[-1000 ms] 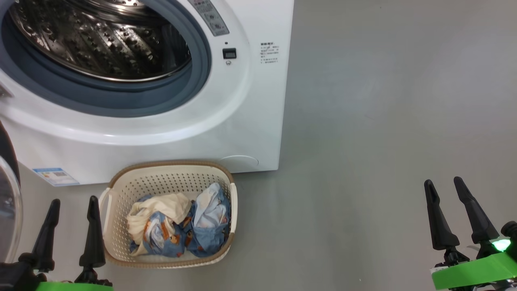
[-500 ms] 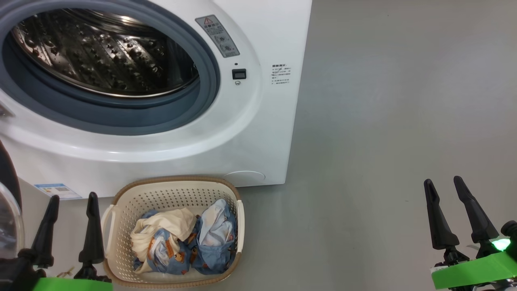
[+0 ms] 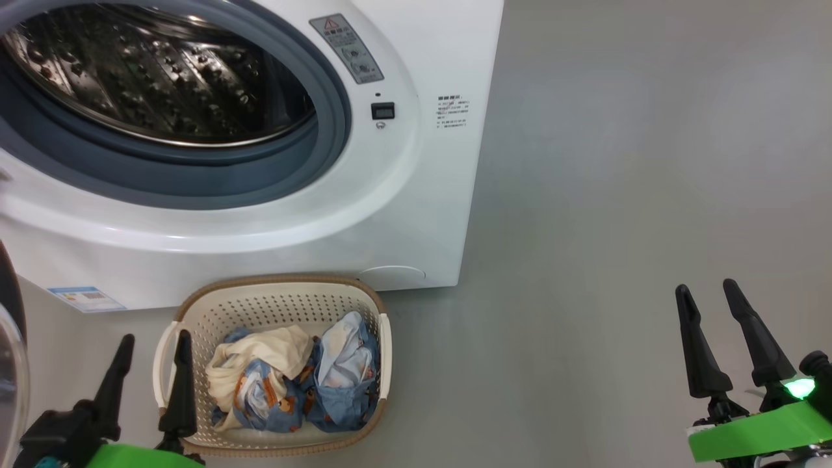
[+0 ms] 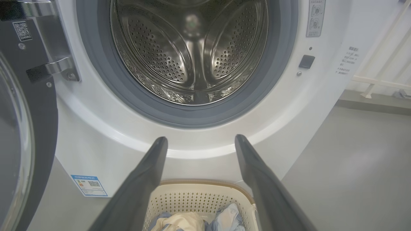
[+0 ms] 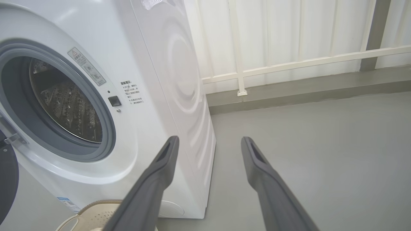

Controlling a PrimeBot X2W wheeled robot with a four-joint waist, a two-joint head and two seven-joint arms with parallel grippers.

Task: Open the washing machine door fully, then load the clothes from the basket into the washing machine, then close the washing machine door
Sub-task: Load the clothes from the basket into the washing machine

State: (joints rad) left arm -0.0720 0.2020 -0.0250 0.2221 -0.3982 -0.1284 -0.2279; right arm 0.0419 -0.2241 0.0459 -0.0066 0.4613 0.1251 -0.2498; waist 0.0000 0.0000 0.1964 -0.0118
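The left gripper point(image 3: 154, 339) hung empty with its fingers spread wide, one finger overlapping the near left wall of the basket point(image 3: 279, 281); the right gripper point(image 3: 705, 287), equally spread and empty, stood well apart over bare floor point(image 3: 617, 195). The clothes point(image 3: 292, 383) lay tangled in the basket, which sat on the floor just before the washing machine point(image 3: 416, 214). A descent from here could have hooked a finger on the white handle or perforated wall and dragged the light basket. A shallow pinch might have lifted one layer only, leaving cloth to trail and catch on the gasket point(image 4: 96, 80). The washing machine door point(image 4: 38, 128), swung open just beside the left arm, risked being knocked.
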